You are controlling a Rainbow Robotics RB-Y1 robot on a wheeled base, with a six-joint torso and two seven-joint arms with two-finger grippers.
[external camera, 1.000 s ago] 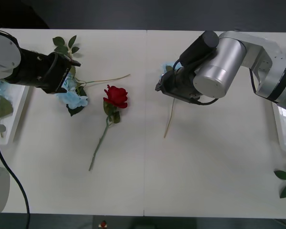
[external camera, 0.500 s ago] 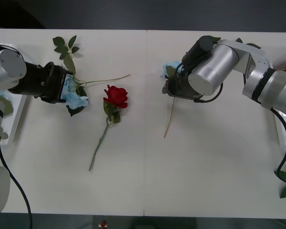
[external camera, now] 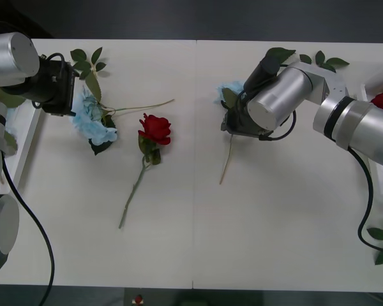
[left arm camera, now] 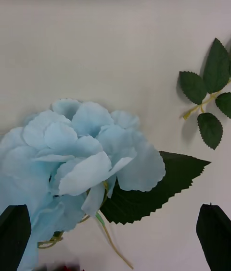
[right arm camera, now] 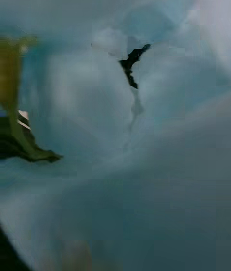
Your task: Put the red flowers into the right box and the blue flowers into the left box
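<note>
A white bench (external camera: 198, 242) seen from above, with flowers scattered across it. At the robot's left, the left pincer (left arm camera: 115, 232) hangs over a blue flower (external camera: 92, 121); its two black fingers stand apart at either side of the pale bloom in the left wrist view, open and holding nothing. The bloom lies directly beneath and just ahead of the pincer, and its thin stem (external camera: 140, 106) runs away toward the bench's middle. The left box (external camera: 25, 137) sits at the bench's left edge, just beside this arm.

Near the centre lies a red flower (external camera: 155, 129), its stem trailing toward the near edge, untouched and between the two arms.

The right pincer (external camera: 233, 121) presses down on a second blue flower (external camera: 228, 91); pale petals crowd its wrist view, and its fingers are still open. That flower's stem (external camera: 228, 159) points toward the near edge. This bloom lies far from the left box, so the left arm's flower looks like the easier delivery.
</note>
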